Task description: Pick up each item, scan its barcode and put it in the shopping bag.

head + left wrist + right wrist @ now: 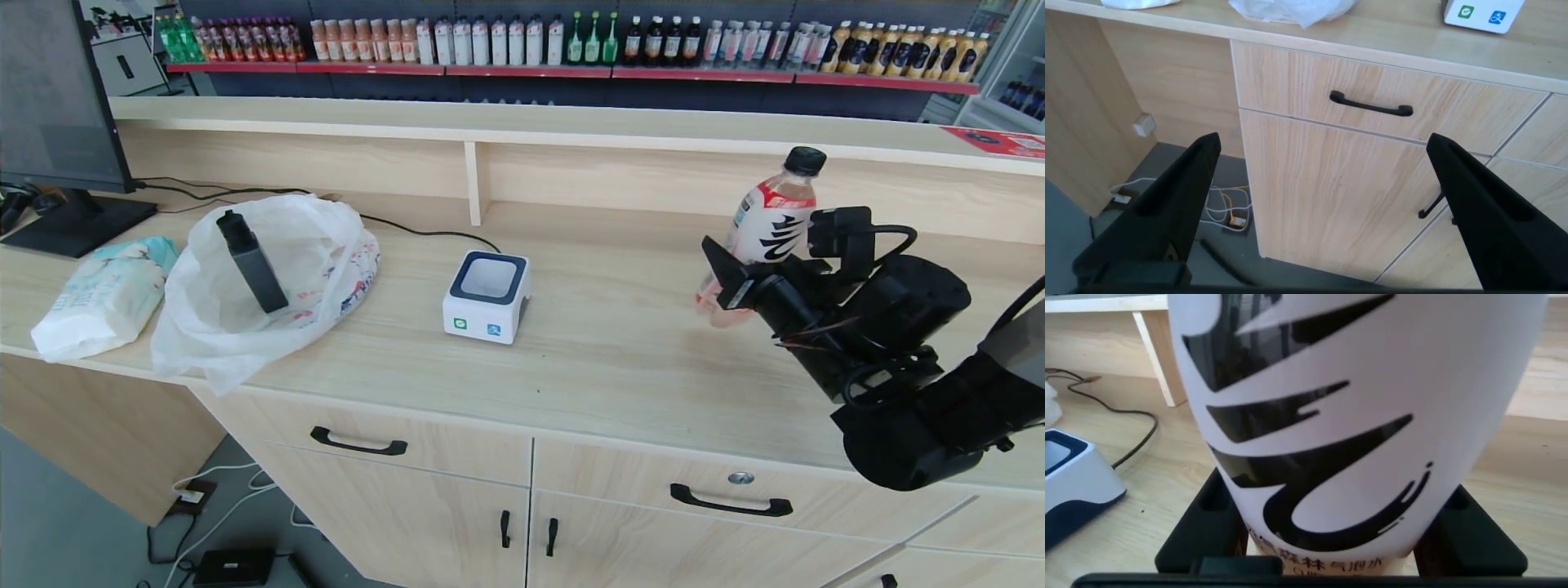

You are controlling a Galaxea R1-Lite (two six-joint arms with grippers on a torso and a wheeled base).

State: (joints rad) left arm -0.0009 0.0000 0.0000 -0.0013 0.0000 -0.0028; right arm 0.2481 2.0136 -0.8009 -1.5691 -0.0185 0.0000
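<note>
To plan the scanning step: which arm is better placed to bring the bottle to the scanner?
Right: the right claw grips the bottle right of the scanner; the left claw hangs open before the cabinet.

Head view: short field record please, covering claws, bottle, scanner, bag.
right claw: shut on bottle
bottle: tilted, black cap up, right of scanner
left claw: open, empty, facing cabinet front below counter
shopping bag: on counter left of scanner, dark container inside
soft pack: on counter, left of bag
</note>
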